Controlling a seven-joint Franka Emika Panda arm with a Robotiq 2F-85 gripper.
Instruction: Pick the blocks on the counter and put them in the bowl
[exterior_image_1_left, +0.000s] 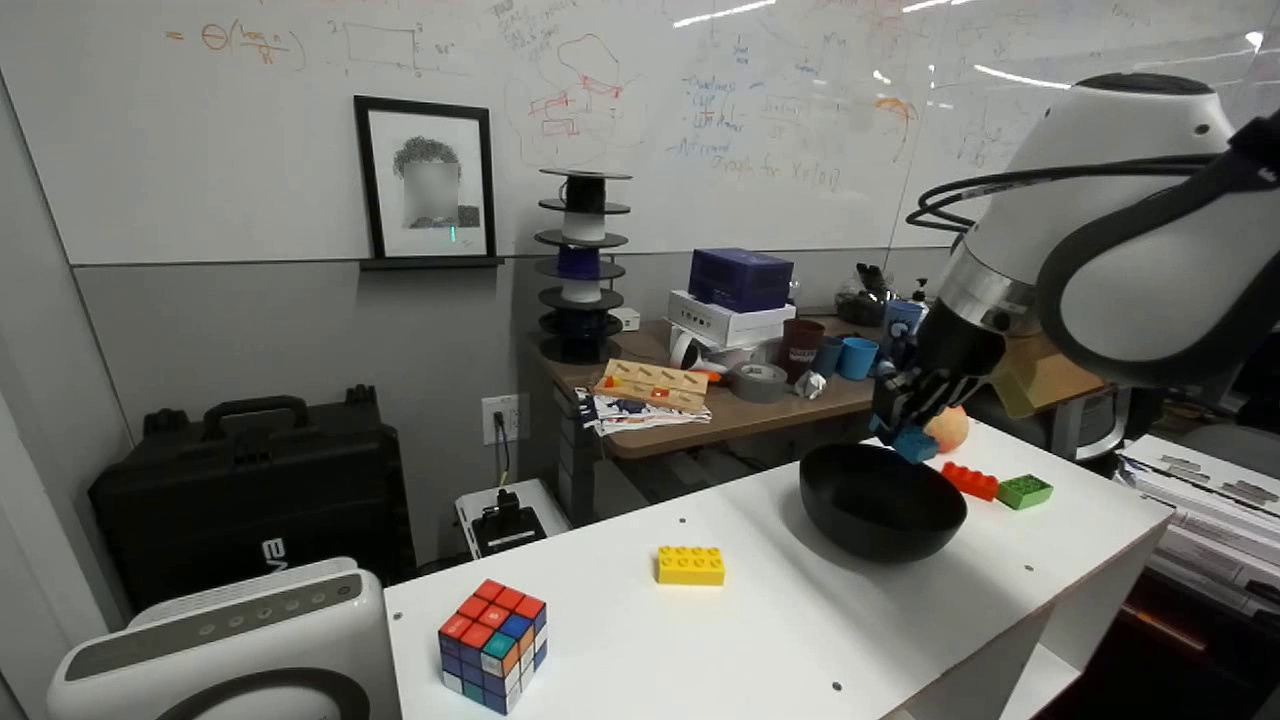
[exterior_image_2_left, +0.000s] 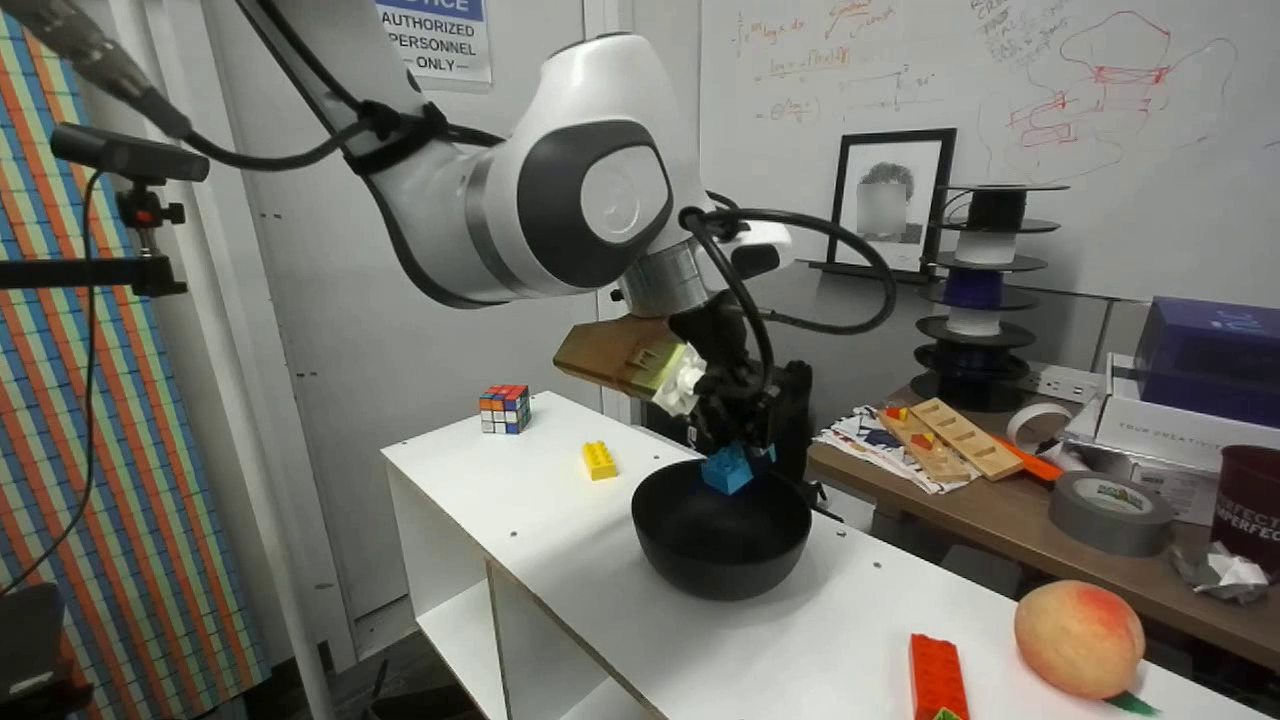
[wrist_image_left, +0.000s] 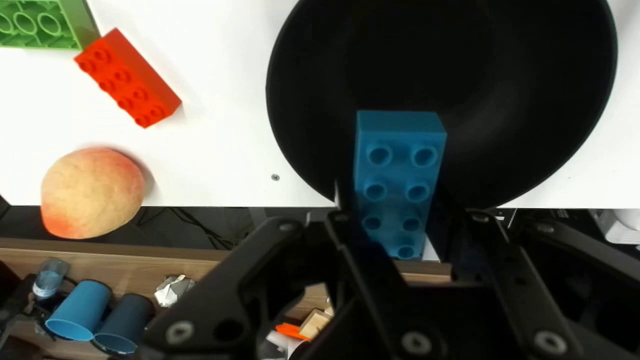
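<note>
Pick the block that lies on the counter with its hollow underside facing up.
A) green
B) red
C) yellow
A: in the wrist view the green block shows open rings inside its walls, while studs show on the red block there and on the yellow block in an exterior view.

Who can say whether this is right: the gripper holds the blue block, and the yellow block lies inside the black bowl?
Not quite: the yellow block lies on the counter, outside the black bowl, as both exterior views show. The gripper does hold the blue block.
</note>
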